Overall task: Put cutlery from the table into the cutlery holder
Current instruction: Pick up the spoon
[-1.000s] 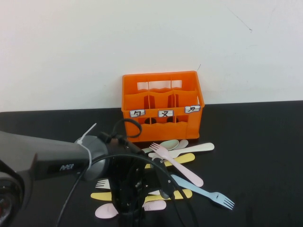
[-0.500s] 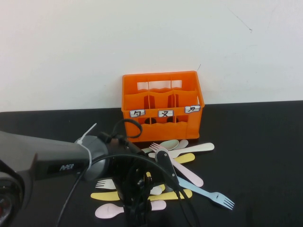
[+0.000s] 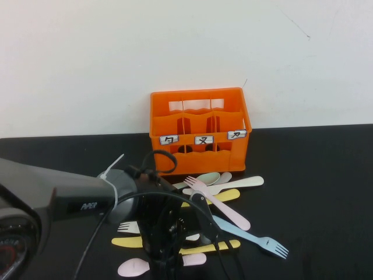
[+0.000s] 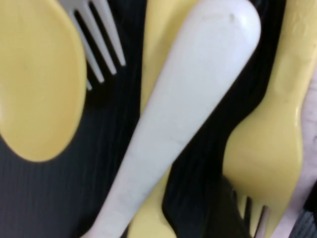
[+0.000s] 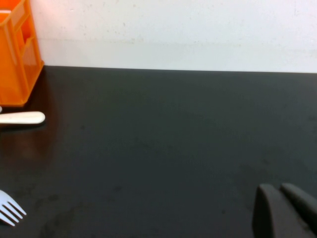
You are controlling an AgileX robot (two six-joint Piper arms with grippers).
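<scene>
The orange cutlery holder [image 3: 198, 131] stands at the back of the black table [image 3: 315, 186]. Pastel cutlery lies piled in front of it: a pink fork [image 3: 218, 204], a blue fork [image 3: 250, 236], a cream handle [image 3: 233, 185], a sage green spoon [image 3: 205, 178], a yellow piece [image 3: 131, 241], a pink spoon [image 3: 134, 268]. My left gripper [image 3: 178, 233] is low over the pile. Its wrist view shows a cream-white handle [image 4: 183, 114], a yellow spoon bowl [image 4: 34, 84], a yellow fork [image 4: 267, 148] and white fork tines [image 4: 99, 34] close up. My right gripper [image 5: 285, 208] is shut and empty, off to the right.
The right wrist view shows the crate's corner [image 5: 15, 54], a cream handle end [image 5: 22, 118] and blue fork tines [image 5: 10, 210], with bare black table between them and the gripper. A white wall stands behind the table.
My left arm has moved a little right and lower onto the pile. The pink spoon and the yellow piece behind it have shifted slightly toward the table's front edge.
</scene>
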